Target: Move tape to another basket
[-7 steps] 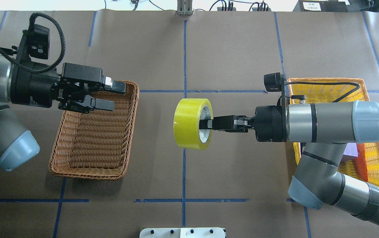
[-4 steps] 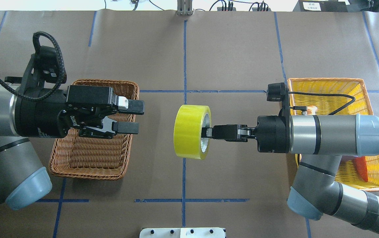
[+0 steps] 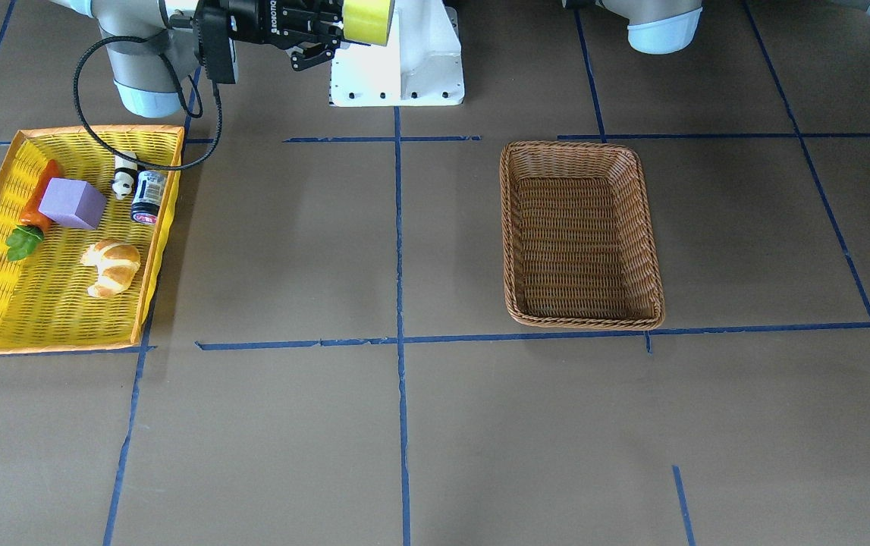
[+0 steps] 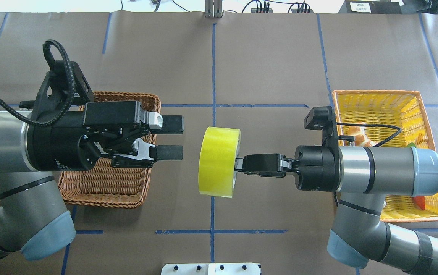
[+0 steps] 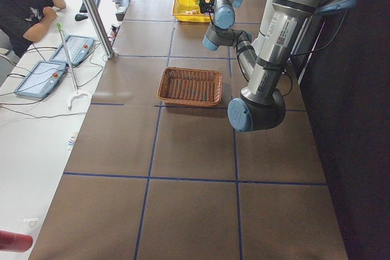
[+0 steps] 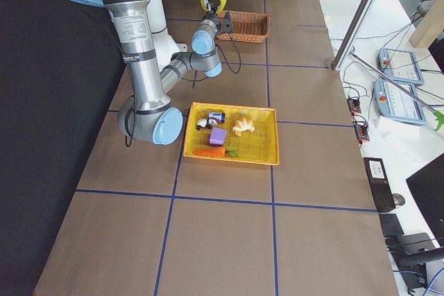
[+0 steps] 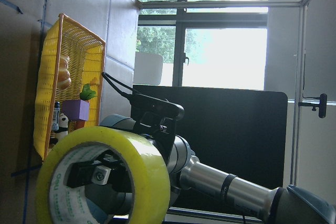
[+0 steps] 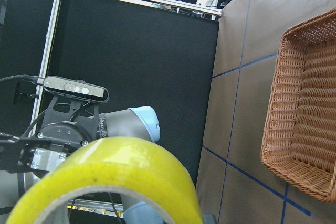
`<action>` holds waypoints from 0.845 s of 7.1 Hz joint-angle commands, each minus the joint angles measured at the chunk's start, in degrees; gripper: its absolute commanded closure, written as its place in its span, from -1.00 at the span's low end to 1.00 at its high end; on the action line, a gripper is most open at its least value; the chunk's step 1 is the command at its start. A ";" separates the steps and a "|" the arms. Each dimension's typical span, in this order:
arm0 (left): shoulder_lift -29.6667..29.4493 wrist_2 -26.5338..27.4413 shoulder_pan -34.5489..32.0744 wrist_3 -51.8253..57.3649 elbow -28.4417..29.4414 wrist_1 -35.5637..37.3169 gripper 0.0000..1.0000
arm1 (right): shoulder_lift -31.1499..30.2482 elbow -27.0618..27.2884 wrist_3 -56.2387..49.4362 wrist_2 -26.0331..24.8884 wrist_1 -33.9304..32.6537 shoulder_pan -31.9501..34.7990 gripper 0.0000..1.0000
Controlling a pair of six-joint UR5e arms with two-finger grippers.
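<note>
**Left claw closes in on the held tape**

From my console, both forearms lie level and point at each other across the middle of the bench (image 4: pixel 272 57). The right claw (image 4: pixel 238 165) is pinched on the wall of the tape (image 4: pixel 219 167). The left wrist view shows one of its pads inside the white core.

The roll hangs in the air on edge, over the blue centre line. It sits between the wicker basket (image 4: pixel 104 201) and the yellow basket (image 4: pixel 371 103) and touches neither. Its open face is turned toward the left claw (image 4: pixel 178 138), which is spread wide with nothing in it. The left claw's two black fingers stop just short of the roll. In the overhead view the left wrist body overlaps the wicker basket, and the fingers reach past the basket's rim toward the centre.

Against a second ago, the left arm has swung in. Its fingertips then lay over the wicker basket's rim, and the wide gap to the roll has shrunk to a narrow one.

The roll has turned as well. Its core face was showing from above, and now I see it almost edge-on, a little lower in the overhead view. The right forearm has shifted with it, uncovering more of the yellow basket, where a croissant (image 3: pixel 111 267) lies.
</note>
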 commanded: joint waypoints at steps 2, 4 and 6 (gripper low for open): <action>-0.26 0.16 1.28 -0.02 0.32 0.02 -1.00 | 1.02 0.85 0.60 -2.10 0.38 -2.60 0.98; -0.35 1.73 3.21 -0.02 -0.03 0.01 -1.00 | 1.81 0.94 0.60 -3.51 0.38 -3.75 0.98; -1.39 4.63 6.46 -0.01 -0.12 0.02 -1.00 | 2.16 0.85 0.60 -3.69 0.38 -3.93 0.96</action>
